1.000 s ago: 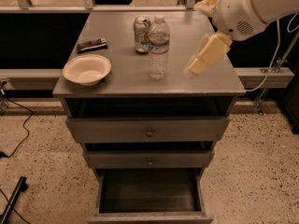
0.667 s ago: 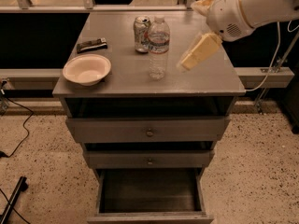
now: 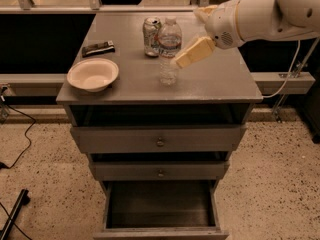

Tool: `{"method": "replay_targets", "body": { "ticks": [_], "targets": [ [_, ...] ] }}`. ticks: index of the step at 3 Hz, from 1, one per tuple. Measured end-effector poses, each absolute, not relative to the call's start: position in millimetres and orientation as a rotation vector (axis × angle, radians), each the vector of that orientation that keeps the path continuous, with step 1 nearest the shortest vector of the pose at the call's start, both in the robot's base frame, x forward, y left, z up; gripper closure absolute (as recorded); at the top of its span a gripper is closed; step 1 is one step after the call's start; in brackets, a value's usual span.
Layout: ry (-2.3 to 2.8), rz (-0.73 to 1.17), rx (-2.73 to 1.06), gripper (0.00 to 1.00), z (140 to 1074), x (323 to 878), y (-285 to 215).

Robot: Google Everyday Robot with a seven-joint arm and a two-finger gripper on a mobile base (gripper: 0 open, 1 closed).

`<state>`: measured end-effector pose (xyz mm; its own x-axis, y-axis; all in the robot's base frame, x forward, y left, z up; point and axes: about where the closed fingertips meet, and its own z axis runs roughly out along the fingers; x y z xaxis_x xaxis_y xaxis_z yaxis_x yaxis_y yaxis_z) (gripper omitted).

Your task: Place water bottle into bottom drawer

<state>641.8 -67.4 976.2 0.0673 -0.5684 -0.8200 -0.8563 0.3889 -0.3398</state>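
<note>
A water bottle (image 3: 170, 51) stands upright on the grey bench (image 3: 220, 84), just beside a drink can (image 3: 151, 35). The gripper (image 3: 188, 38) reaches in from the right, its fingers (image 3: 194, 52) spread apart and holding nothing (one tip is right beside the bottle). Below, the bottom drawer (image 3: 160, 232) is pulled out. A pale bowl (image 3: 93, 74) sits at the left.

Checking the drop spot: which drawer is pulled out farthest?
The bottom drawer, its dark inside exposed; the top drawer and middle drawer stick out less. The gripper is beside the water bottle.
</note>
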Motion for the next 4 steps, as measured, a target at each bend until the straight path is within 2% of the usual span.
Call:
{"method": "replay_targets", "body": {
  "ticks": [2, 4],
  "targets": [
    [1.596, 0.535, -1.124, 0.00, 961, 667, -53],
    [1.561, 0.630, -1.047, 0.00, 952, 681, -31]
  ]
}}
